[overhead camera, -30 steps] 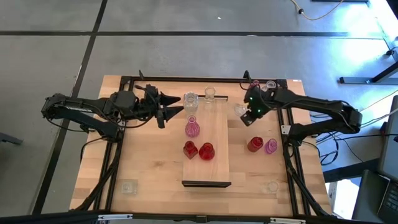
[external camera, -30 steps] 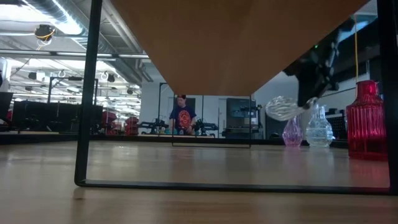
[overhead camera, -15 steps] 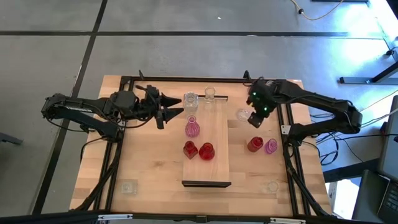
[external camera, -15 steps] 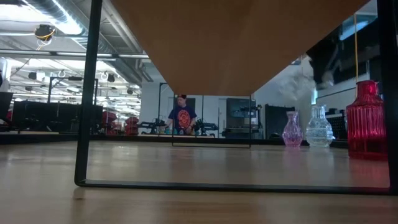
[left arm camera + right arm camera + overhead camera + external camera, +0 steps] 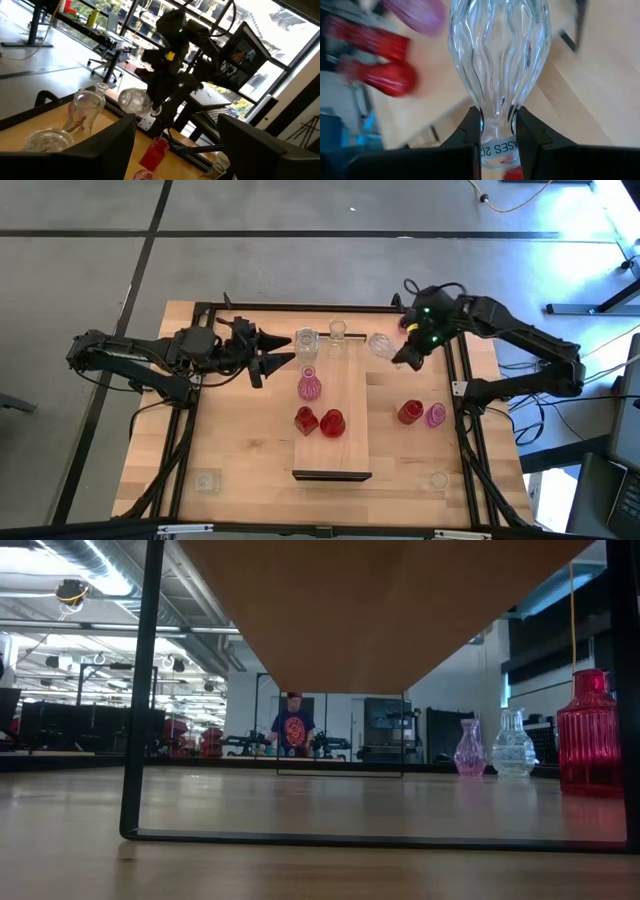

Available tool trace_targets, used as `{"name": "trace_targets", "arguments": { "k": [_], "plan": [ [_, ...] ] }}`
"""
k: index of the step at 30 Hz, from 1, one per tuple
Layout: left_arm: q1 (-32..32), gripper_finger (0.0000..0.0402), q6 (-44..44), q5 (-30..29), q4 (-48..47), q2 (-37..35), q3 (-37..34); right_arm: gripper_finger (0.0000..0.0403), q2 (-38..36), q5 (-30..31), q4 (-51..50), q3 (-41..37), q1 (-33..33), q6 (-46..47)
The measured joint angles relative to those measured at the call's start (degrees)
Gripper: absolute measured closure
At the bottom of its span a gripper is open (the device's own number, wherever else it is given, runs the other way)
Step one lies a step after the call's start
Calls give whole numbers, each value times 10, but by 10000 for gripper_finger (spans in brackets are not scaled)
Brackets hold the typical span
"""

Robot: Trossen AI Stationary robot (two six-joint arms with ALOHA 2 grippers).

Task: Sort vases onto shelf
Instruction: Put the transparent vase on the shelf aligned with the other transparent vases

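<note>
Gripping a clear vase by its neck, right claw holds it sideways beside the shelf; left claw gapes.

1. I see the shelf as pale light wood with a dark band along its near end.
2. On it stand two deep red vases and one pink vase, the pink one ribbed.
3. The clear vase pinched in my right gripper is colourless glass with wavy vertical ridges and a white label at its neck.
4. Off the shelf, I see a red vase beside a pink-violet vase.
5. Both arms are black; the tabletop is blond wood in a black frame.
</note>
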Motion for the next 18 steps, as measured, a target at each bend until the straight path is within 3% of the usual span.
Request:
{"name": "trace_targets", "arguments": {
  "k": [5,9,14,18],
  "plan": [
    [0,127,0,-2,4,0,0,349,-24,-40,46,3,0,37],
    [1,127,3,-23,2,0,0,349,-29,-35,30,3,0,38],
    [1,127,3,-93,-32,0,0,349,-30,31,44,-13,0,30],
    [1,127,3,-108,-45,0,0,349,-60,97,93,-89,0,47]
  ]
}}
